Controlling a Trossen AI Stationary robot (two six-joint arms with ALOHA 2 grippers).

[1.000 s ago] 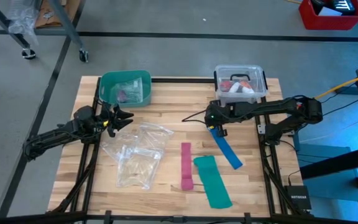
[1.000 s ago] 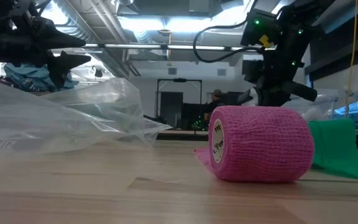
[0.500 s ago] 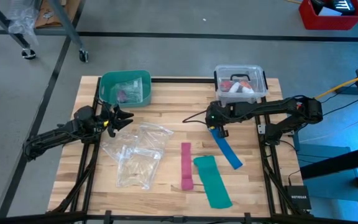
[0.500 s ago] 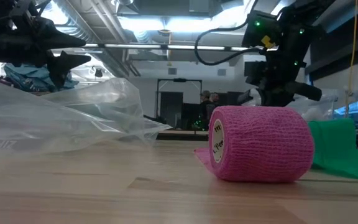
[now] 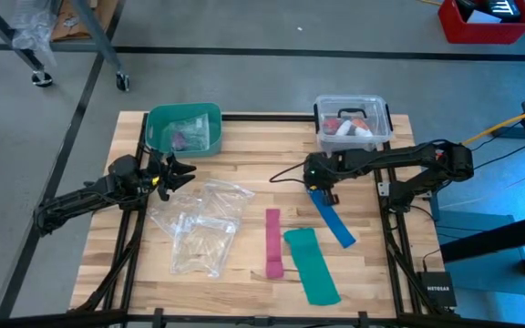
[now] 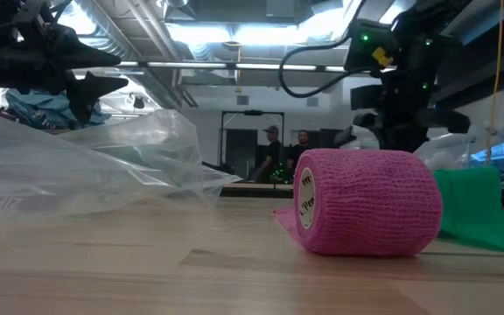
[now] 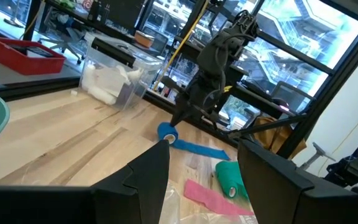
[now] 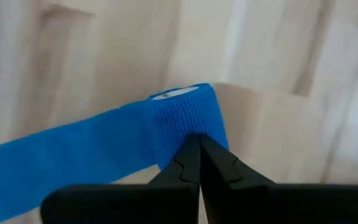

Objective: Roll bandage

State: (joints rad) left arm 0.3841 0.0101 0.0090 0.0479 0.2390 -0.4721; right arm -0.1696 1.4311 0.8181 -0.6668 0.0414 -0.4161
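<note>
The wooden table (image 5: pixel 244 155) carries everything, with the two dark arms reaching in from its sides. Crumpled clear plastic bags (image 5: pixel 199 228) cover much of the left half, and a teal bin (image 5: pixel 158 123) sits at the far left edge with a clear lidded box (image 5: pixel 352 107) of small items at the far right edge. Toward the near edge lies a wide teal-green strip (image 5: pixel 313 264), partly unrolled, and just beside it on the left a narrow pink strip (image 5: pixel 273 241) whose rolled end (image 6: pixel 366 201) fills the middle of the low view. The bandage (image 5: pixel 333 217) is on the right half of the table: a bright blue strip running diagonally from near the teal-green strip up to a small rolled end (image 7: pixel 167 132) below the right arm's wrist. The right gripper (image 8: pixel 197 163) is down at that rolled end, its fingers pressed together with no gap, tips touching the roll's side and pinching the bandage between them. The left gripper (image 5: pixel 179 172) hangs over the table's left side, beside the teal bin and above the edge of the plastic bags, its fingers (image 7: pixel 148 180) spread well apart and empty. Beyond the table, in the room behind, people (image 6: pixel 269 157) stand far off.
</note>
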